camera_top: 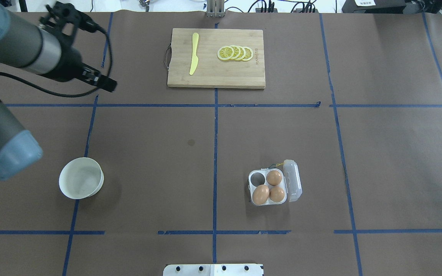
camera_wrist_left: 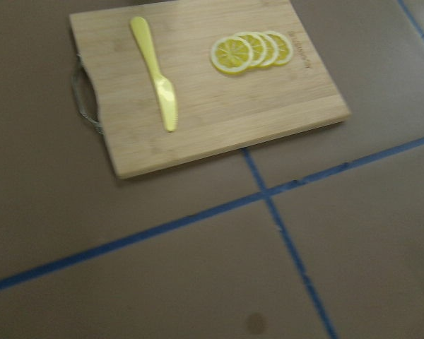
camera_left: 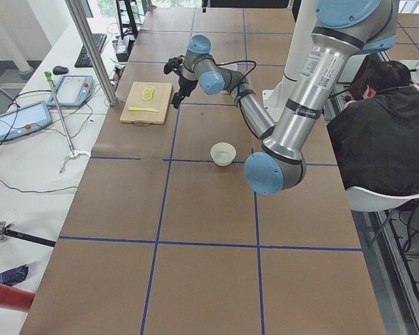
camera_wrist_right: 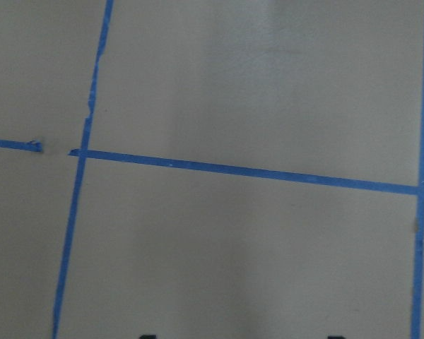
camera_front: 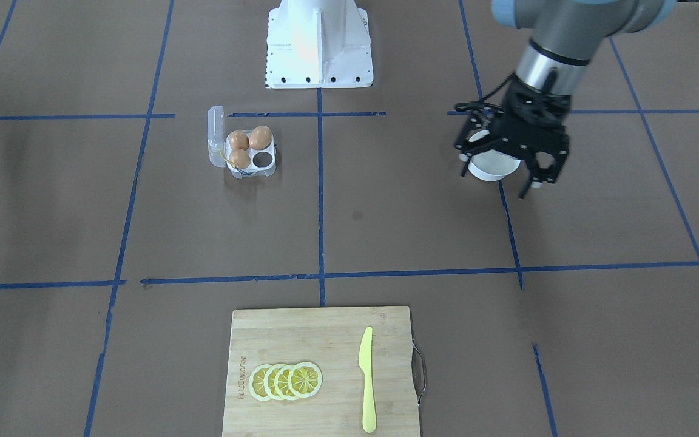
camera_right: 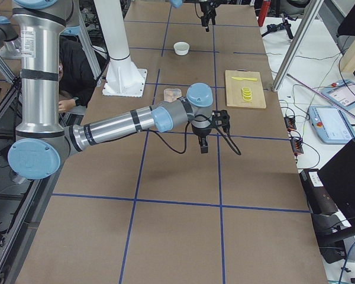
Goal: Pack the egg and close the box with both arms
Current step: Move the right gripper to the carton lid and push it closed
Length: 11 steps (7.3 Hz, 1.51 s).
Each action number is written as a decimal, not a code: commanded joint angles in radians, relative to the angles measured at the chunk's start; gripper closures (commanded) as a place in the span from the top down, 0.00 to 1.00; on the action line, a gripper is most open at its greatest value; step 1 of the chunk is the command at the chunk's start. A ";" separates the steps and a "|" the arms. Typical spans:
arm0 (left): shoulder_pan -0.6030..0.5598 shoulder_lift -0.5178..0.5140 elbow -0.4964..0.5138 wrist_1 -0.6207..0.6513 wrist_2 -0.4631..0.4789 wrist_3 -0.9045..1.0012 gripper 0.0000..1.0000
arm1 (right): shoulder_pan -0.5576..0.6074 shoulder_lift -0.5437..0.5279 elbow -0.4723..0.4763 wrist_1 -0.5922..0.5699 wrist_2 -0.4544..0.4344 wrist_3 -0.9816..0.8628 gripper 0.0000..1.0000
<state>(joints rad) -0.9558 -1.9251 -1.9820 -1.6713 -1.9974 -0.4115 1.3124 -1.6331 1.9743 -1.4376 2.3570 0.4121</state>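
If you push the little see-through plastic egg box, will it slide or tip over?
Probably slides: the clear plastic four-cup egg box sits flat on smooth brown paper. Three brown eggs weigh it unevenly, one cup empty, so it might turn. Its open lid looks thin and floppy.

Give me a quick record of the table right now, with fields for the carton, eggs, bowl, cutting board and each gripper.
carton: clear four-cup egg carton, lid open
eggs: three eggs in cups, one empty cup
bowl: white bowl, nothing in it
board: cutting board with yellow knife and lemon slices
left gripper: open, holding nothing, well away from the carton
right gripper: over bare table, open
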 commanded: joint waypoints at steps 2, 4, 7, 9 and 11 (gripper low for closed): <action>-0.425 0.202 0.148 0.002 -0.132 0.422 1.00 | -0.250 0.001 0.071 0.122 -0.071 0.403 0.24; -0.637 0.216 0.308 0.007 -0.129 0.550 1.00 | -0.407 0.001 0.071 0.282 -0.162 0.618 0.00; -0.741 0.311 0.330 0.115 -0.220 0.637 1.00 | -0.646 0.010 0.078 0.316 -0.324 0.806 0.00; -0.741 0.308 0.327 0.125 -0.222 0.639 1.00 | -0.860 0.106 0.081 0.315 -0.508 1.012 0.00; -0.739 0.301 0.325 0.125 -0.222 0.639 1.00 | -0.972 0.264 0.016 0.313 -0.617 1.039 0.00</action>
<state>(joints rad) -1.6952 -1.6208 -1.6552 -1.5473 -2.2189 0.2268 0.4116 -1.4710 2.0295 -1.1224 1.8079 1.4255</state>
